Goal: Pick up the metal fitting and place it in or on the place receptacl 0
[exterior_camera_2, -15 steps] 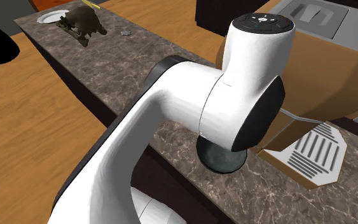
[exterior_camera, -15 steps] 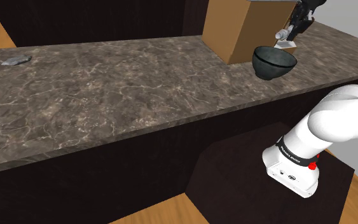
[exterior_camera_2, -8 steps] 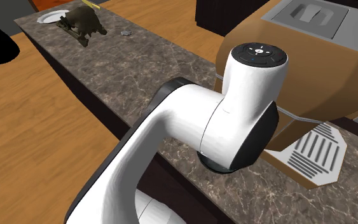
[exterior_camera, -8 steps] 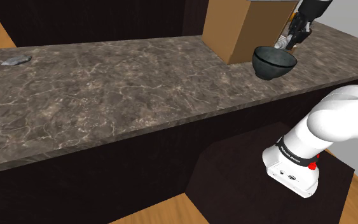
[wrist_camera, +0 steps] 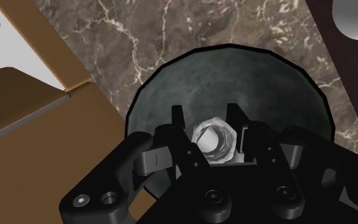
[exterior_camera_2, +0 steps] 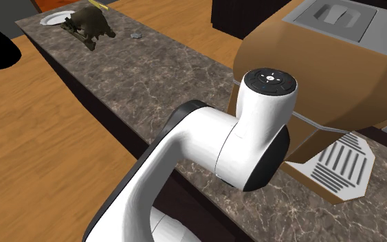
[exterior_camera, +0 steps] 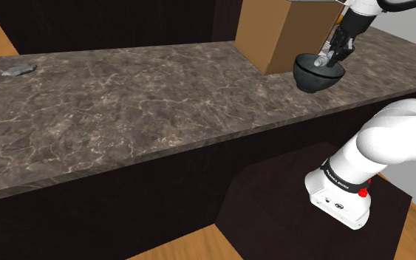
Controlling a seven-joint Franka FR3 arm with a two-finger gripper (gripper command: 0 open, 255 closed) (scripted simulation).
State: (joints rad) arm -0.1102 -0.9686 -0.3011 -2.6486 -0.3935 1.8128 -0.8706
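My black gripper (wrist_camera: 208, 127) is shut on a small silver metal fitting (wrist_camera: 212, 141) with a hexagonal collar. It hangs directly over the hollow of a dark round bowl (wrist_camera: 279, 89). In the shoulder view the gripper (exterior_camera: 330, 57) reaches down from the top right with the silver fitting (exterior_camera: 320, 62) at the rim of the dark bowl (exterior_camera: 318, 76). The bowl stands on the marble counter (exterior_camera: 140, 96) beside a brown box-shaped machine (exterior_camera: 273, 33). In the second exterior view the white arm (exterior_camera_2: 212, 151) covers the bowl.
The brown machine (exterior_camera_2: 322, 62) with a white slotted tray (exterior_camera_2: 339, 165) stands just beside the bowl. A small grey object (exterior_camera: 18, 70) lies at the counter's far end, near a dark figurine (exterior_camera_2: 89, 26) and a white plate (exterior_camera_2: 56, 17). The counter's front edge drops to wood floor (exterior_camera_2: 27, 137).
The gripper has moved down and toward the shoulder view's left with the fitting, from beside the machine's tray to right over the bowl. The arm's elbow has sunk lower.
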